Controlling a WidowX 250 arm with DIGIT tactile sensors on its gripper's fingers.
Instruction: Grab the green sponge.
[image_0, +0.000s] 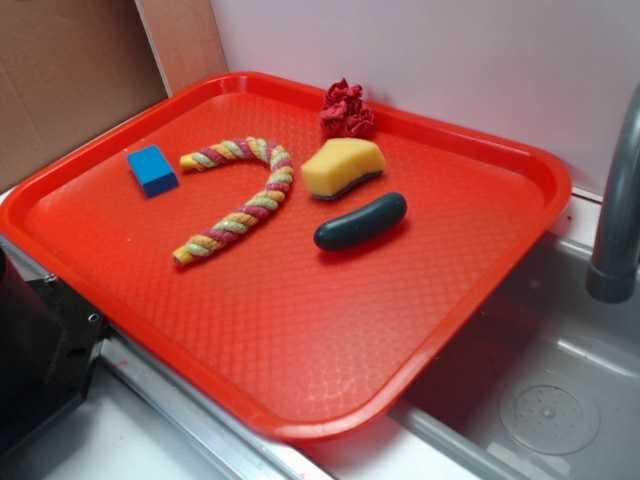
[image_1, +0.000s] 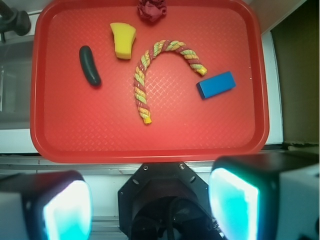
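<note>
Green sponge (image_0: 343, 166) sitting upper-centre of exterior view on the red tray (image_0: 300, 340), yellow foam up, dark scouring layer down along its lower edge; in wrist view upper left-centre (image_1: 123, 40). Just beside it, lower right in exterior view: dark green sausage-shaped thing (image_0: 360, 221), close but apart, not the target. Red crumpled cloth (image_0: 346, 109) right behind sponge, near tray's far rim, maybe touching, hard to tell. Braided rope (image_0: 245, 195) curving to sponge's left, small gap between; blue block (image_0: 152, 169) well apart, far left. Gripper (image_1: 150, 200) at bottom of wrist view, well short of the tray's near rim, fingers (image_1: 65, 207) wide apart w/ nothing between, high above everything. Step in hand, by my read: approach, not yet begun to descend. To do well: centre over yellow body first, then drop straight; line jaws across the sponge's narrower width so pads land in the gaps toward rope and sausage, not on them. Approach from open side, away from cloth. Go low enough to bite the foam's mid-height, squeeze gently since foam likely gives; risk = nudging sausage or snagging cloth
</note>
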